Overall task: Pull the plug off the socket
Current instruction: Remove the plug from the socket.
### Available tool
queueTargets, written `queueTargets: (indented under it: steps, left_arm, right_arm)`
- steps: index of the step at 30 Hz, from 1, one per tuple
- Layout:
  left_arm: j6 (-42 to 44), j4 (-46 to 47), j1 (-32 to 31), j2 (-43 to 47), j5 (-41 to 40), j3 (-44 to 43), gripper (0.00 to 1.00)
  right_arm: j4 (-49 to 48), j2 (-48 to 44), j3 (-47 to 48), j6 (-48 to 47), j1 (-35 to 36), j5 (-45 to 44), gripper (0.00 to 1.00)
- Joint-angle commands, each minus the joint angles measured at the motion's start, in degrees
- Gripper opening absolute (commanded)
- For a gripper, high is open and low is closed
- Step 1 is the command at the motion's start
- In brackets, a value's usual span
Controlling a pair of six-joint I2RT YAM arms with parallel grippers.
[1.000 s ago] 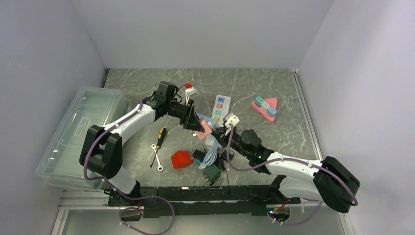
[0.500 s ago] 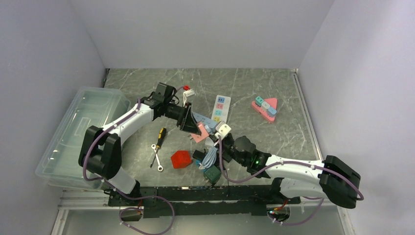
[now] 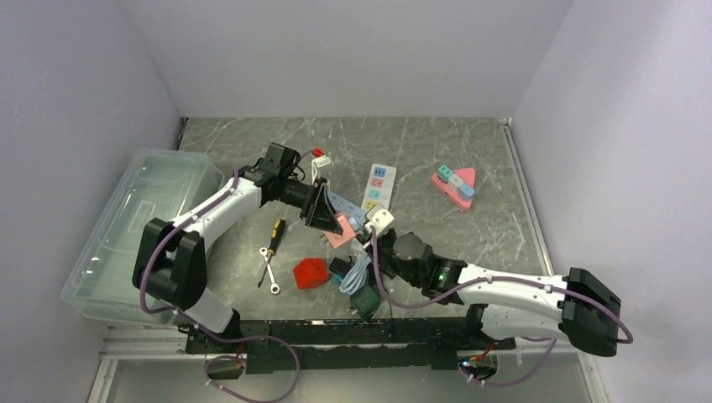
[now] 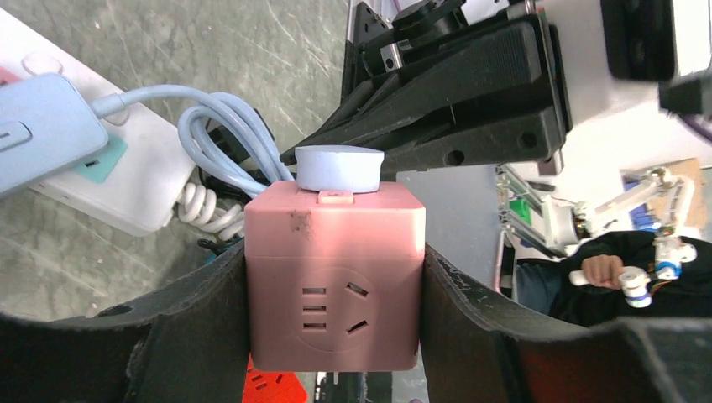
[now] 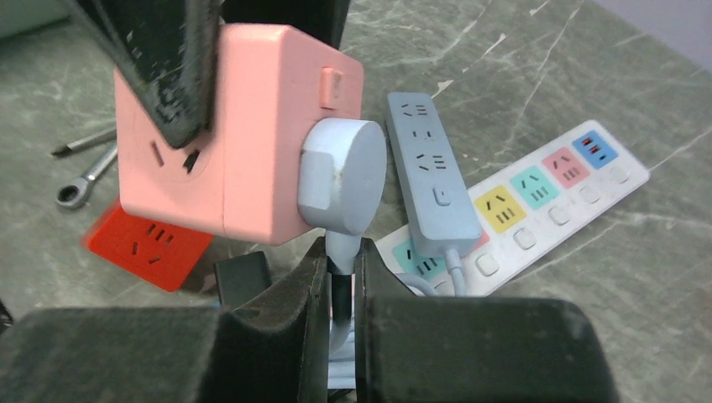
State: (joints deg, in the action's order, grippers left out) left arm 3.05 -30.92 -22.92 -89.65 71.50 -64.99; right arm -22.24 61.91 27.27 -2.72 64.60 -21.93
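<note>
Right wrist: right claw (image 5: 340, 281) pinches plug cord (image 5: 339, 250); left claw (image 4: 334, 312) clamps socket (image 5: 231, 134).

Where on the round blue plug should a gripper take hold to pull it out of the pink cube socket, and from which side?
Best on the thick round head of the plug, jaws across its rim, coming from the side of its cable. The head stands out from the pink cube socket; the thin cable, where the right gripper is shut, may strain.

light: bright, even | shadows: soft | left tool (image 4: 333, 285): near-lens blur
</note>
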Motion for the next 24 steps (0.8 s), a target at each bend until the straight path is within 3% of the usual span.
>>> queueTargets:
  steps: [1,5,11,20,24]
  left_arm:
    - [4.32,2.07,0.07,2.95,-4.7,-1.55,0.0]
    - [3.74,3.46,-1.02,2.79,-4.81,-0.89,0.0]
    - [2.55,5.0,-1.52,2.64,-7.48,-0.7,0.0]
    - [1.24,8.6,-1.52,6.52,-12.05,1.31,0.0]
    - [0.44,8.02,-1.52,6.27,-14.78,1.09,0.0]
  right_arm:
    - [3.16,-5.22,4.94,11.08,-5.79,0.85,0.0]
    - [6.71,-6.46,6.64,14.39,-11.9,5.56,0.0]
    - [7.5,-6.06,7.17,10.32,-12.15,9.61,0.0]
    - [7.31,-7.13,3.84,9.27,-5.32,17.42,0.0]
    - [7.52,-6.19,4.39,10.67,0.28,13.98,0.0]
